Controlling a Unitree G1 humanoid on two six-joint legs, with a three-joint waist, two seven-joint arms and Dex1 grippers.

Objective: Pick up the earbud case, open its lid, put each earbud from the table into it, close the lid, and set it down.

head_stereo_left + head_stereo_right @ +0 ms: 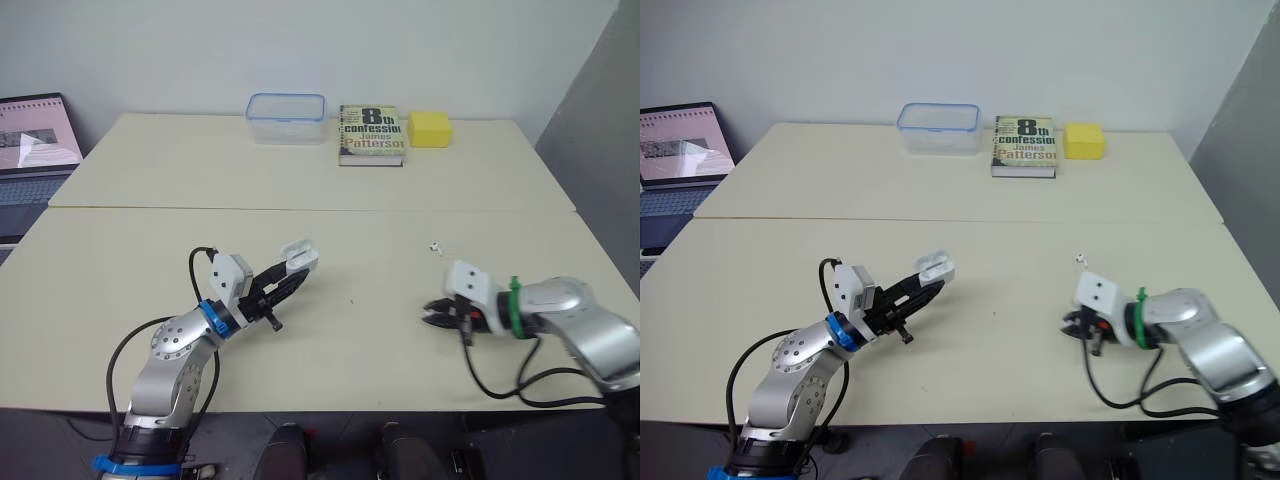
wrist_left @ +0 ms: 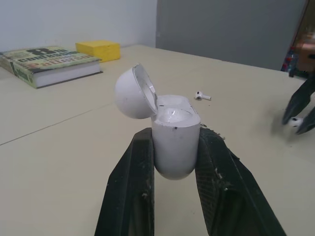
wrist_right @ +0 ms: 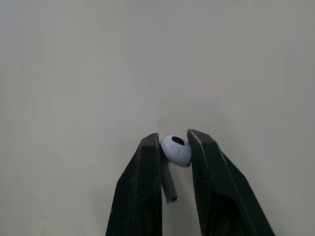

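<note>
My left gripper (image 1: 290,270) is shut on the white earbud case (image 2: 173,140), held a little above the table left of centre. The case's lid (image 2: 132,92) stands open, hinged back. My right gripper (image 1: 432,312) hovers low over the table at the right, shut on a white earbud (image 3: 175,151) pinched between its fingertips. A second white earbud (image 1: 435,247) lies on the table beyond the right gripper, also seen past the case as the earbud (image 2: 202,96).
At the table's far edge stand a clear plastic box with a blue rim (image 1: 287,117), a book (image 1: 371,135) and a yellow block (image 1: 430,128). A laptop (image 1: 35,150) sits off the far left corner. A seam (image 1: 300,209) runs across the tabletop.
</note>
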